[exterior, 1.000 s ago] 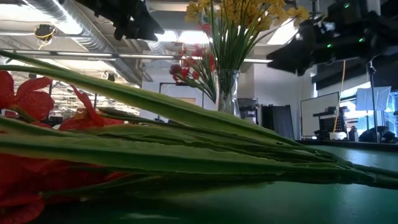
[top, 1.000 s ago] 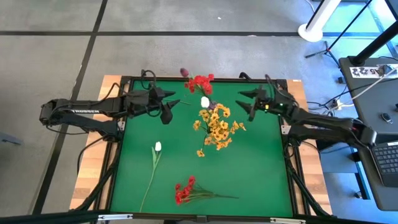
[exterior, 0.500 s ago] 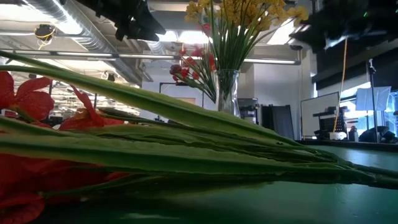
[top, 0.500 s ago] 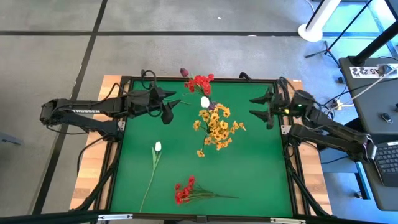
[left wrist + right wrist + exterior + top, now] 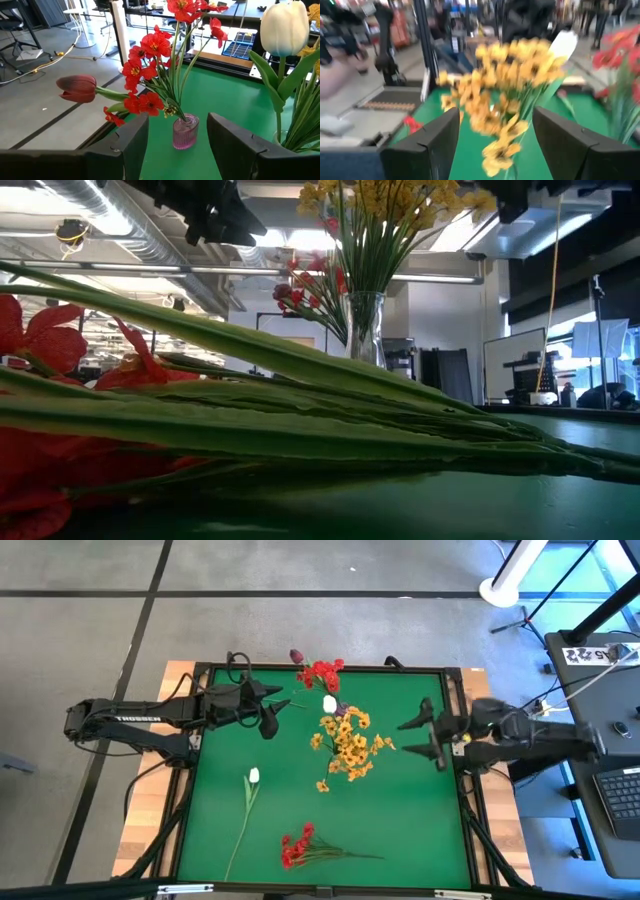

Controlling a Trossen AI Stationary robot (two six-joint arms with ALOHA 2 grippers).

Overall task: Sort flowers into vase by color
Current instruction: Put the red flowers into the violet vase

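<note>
A clear vase (image 5: pixel 365 325) near the table's middle holds yellow flowers (image 5: pixel 348 745) and a white tulip (image 5: pixel 330 703). A small pink vase (image 5: pixel 185 132) at the far edge holds red flowers (image 5: pixel 320 673) and a dark maroon bud (image 5: pixel 77 88). A second white tulip (image 5: pixel 253 777) and a red bunch (image 5: pixel 297 845) lie flat on the green mat. My left gripper (image 5: pixel 275 708) hangs open to the left of the vases, facing the pink one. My right gripper (image 5: pixel 422 738) hangs open to the right of the yellow flowers, facing them.
The red bunch's long stems (image 5: pixel 300 410) lie close in front of the low camera. A black frame (image 5: pixel 462 790) edges the green mat. A desk with a laptop (image 5: pixel 620 790) stands beyond the table's right edge. Bare mat (image 5: pixel 410 820) lies at the near right.
My right gripper has swung from the far right corner toward the near edge along the table's right side, rising and levelling out. It now faces the yellow flowers and its fingers stay apart. The flowers and vases have not moved.
</note>
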